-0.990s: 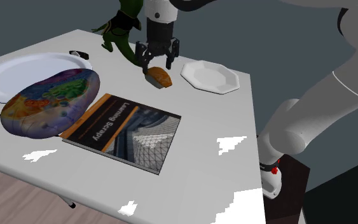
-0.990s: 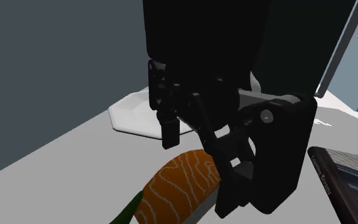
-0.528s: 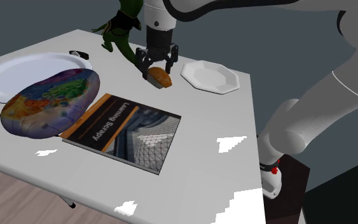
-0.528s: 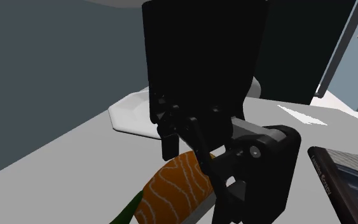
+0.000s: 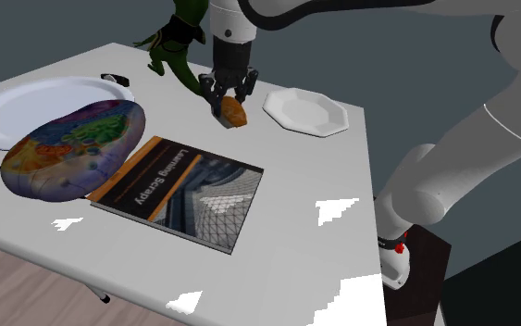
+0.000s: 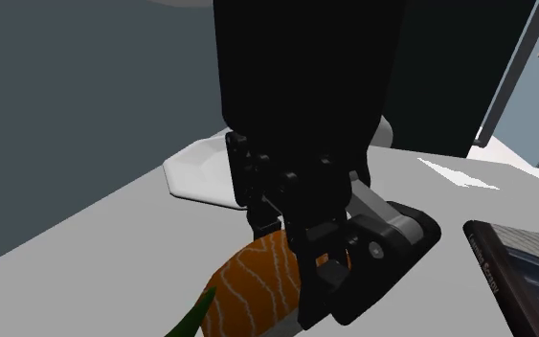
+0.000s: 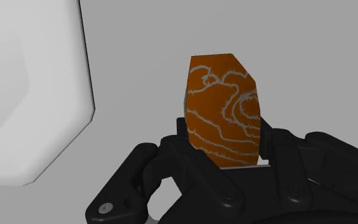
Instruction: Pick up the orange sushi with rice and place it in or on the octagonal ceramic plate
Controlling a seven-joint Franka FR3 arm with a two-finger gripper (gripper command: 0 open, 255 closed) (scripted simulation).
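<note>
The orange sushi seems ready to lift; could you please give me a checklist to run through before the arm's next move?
1. Gripper straddles the orange sushi: ok.
2. Fingers touch both its long sides, with no gap in the wrist view: ok.
3. Sushi off the table: not ok, it lies on the surface.
4. Octagonal plate lies flat just to the shoulder view's right of the sushi: ok.
5. Nothing stands between sushi and plate: ok.
6. Green toy apart from the sushi: cannot tell.
</note>
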